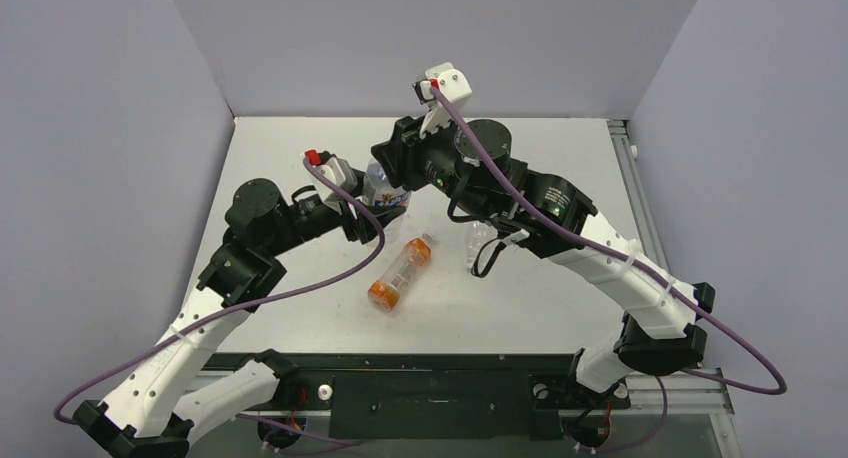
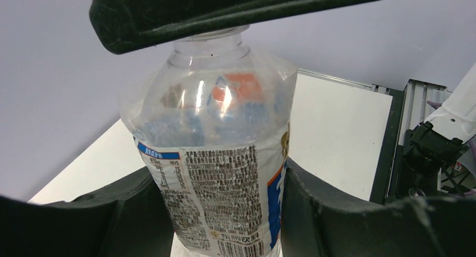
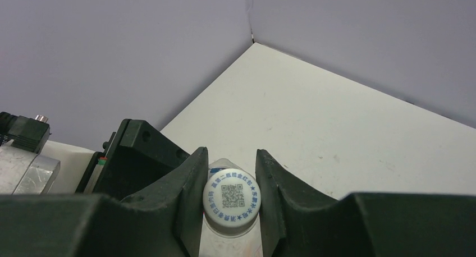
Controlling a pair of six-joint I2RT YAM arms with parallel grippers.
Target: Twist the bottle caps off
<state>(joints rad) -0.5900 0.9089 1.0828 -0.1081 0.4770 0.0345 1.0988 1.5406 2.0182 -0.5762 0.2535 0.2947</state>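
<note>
A clear labelled bottle (image 2: 216, 156) stands upright between my left gripper's (image 2: 224, 218) fingers, which are shut on its body. Its whitish cap (image 3: 231, 197), printed with a blue code, sits between my right gripper's (image 3: 231, 175) fingers, which press on both its sides from above. In the top view the bottle (image 1: 380, 186) is at the table's middle left, with the left gripper (image 1: 372, 213) beside it and the right gripper (image 1: 400, 168) over it. In the left wrist view a right finger (image 2: 224, 10) hides the cap.
An orange bottle (image 1: 400, 275) lies on its side in front of the held bottle, neck pointing away from the arms. Another clear bottle (image 1: 478, 243) stands partly under the right arm. Grey walls close the table's back and sides.
</note>
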